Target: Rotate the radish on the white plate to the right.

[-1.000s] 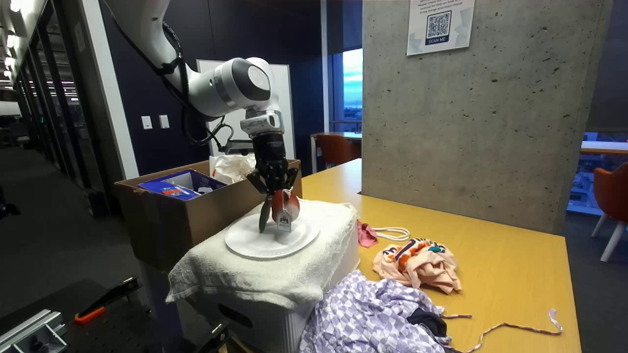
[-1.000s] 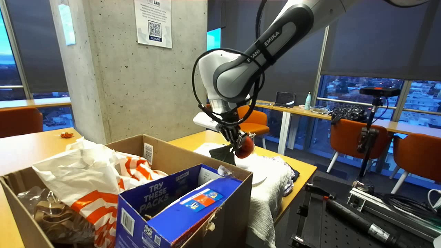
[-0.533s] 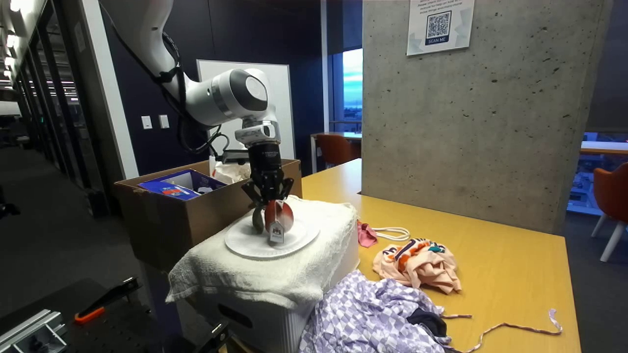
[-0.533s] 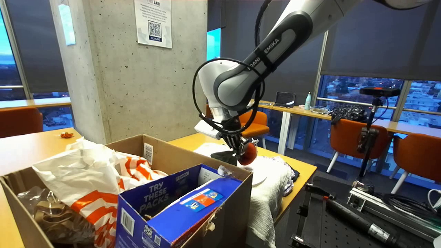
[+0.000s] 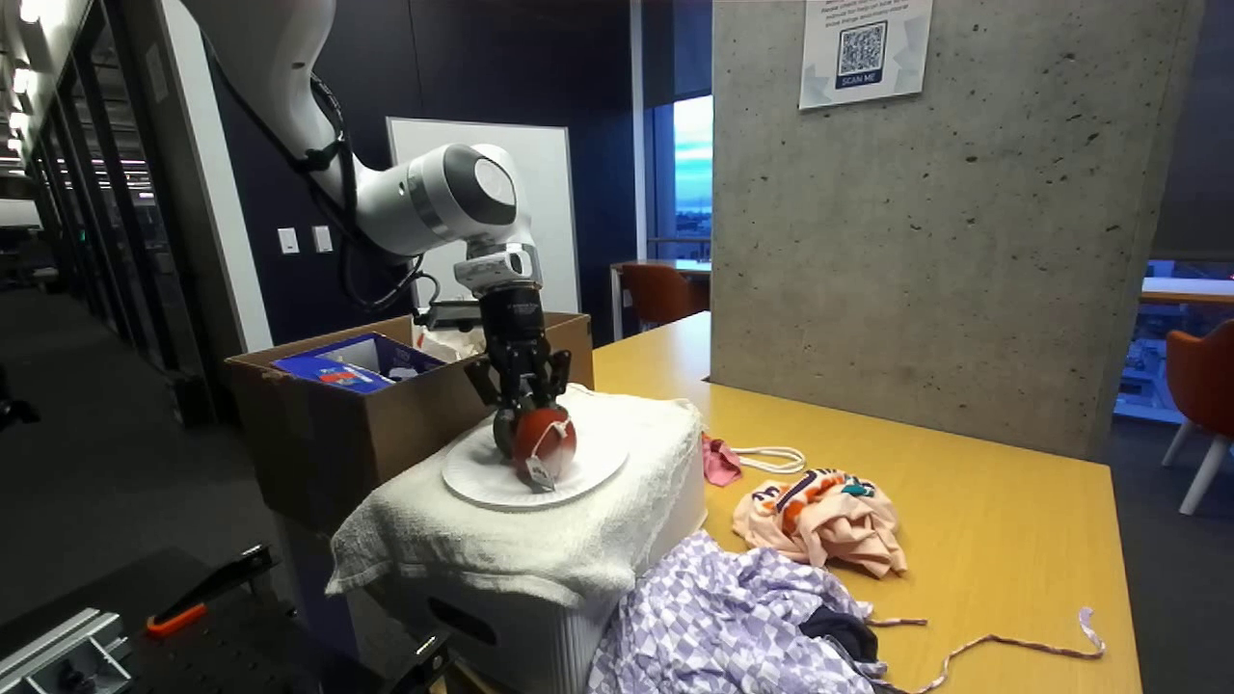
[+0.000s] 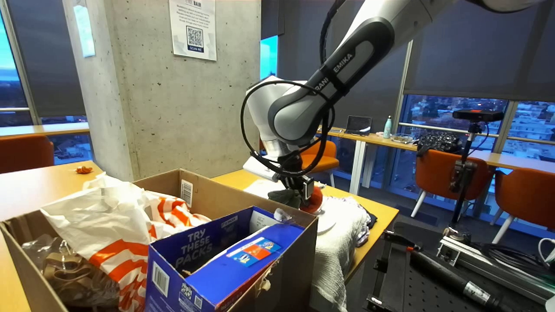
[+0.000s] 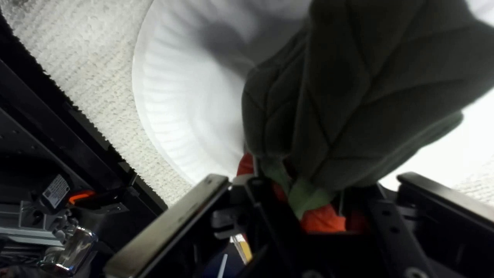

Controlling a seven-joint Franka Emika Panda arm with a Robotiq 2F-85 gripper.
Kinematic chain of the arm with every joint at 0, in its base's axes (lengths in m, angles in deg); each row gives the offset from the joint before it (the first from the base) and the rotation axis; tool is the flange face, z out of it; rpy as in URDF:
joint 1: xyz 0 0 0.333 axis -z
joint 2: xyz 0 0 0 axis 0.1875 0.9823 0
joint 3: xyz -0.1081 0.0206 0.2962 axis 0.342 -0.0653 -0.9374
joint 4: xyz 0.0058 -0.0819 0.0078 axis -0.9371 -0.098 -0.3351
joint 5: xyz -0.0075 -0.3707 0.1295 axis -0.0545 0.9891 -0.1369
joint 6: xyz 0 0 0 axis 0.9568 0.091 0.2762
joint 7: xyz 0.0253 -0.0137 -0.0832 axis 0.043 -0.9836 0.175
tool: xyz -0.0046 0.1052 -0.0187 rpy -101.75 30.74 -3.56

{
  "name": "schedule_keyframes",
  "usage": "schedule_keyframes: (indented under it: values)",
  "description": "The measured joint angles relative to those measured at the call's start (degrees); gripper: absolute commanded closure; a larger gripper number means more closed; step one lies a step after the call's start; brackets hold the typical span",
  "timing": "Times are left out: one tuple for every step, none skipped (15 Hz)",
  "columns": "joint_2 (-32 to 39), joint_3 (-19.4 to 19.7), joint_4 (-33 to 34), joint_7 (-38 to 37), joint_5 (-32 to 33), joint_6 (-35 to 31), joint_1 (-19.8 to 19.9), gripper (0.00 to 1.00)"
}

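The radish is a red plush body (image 5: 545, 440) with a white tag and dark green leaves. It is low over or on the white plate (image 5: 598, 472); I cannot tell whether it touches. In an exterior view its red side (image 6: 314, 201) and leaves (image 6: 284, 197) stick out around the fingers. My gripper (image 5: 522, 405) points down and is opening at the radish near its leaf end. In the wrist view the leaves (image 7: 359, 96) cover much of the white plate (image 7: 185, 104). The gripper fingers (image 7: 312, 193) sit on both sides of the green stem and red body.
The plate lies on a white towel (image 5: 521, 559) over a white box. A cardboard box (image 6: 282, 268) with a blue pack box (image 6: 256, 264) and bags stands close beside it. Purple checked cloth (image 5: 713, 617) and a peach cloth (image 5: 819, 520) lie on the yellow table (image 5: 1022, 549).
My gripper has come down with the radish and shifted slightly left in an exterior view. The radish has turned, its tag now slanted, and it is lower at the plate.
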Motion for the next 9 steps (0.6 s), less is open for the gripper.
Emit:
schedule_keyframes:
  values:
    - [0.00, 0.00, -0.17, 0.00, 0.28, -0.23, -0.05, 0.21]
    - [-0.01, 0.00, -0.31, 0.00, 0.64, -0.63, -0.06, 0.15]
    - [-0.06, 0.00, -0.41, 0.00, 0.92, -0.92, -0.06, 0.08]
    - [-0.21, 0.05, -0.49, -0.03, 1.31, -1.12, -0.06, 0.01]
    - [-0.46, 0.16, -0.56, -0.15, 1.92, -1.31, -0.06, 0.00]
    - [-0.87, 0.31, -0.69, -0.32, 2.49, -1.55, -0.06, 0.00]
    - [-1.41, 0.48, -0.87, -0.51, 2.99, -1.79, -0.04, 0.00]
    - [-2.16, 0.64, -1.06, -0.58, 3.22, -1.90, 0.01, 0.00]
    - [-3.02, 0.74, -1.29, -0.59, 3.26, -1.95, 0.11, 0.00]
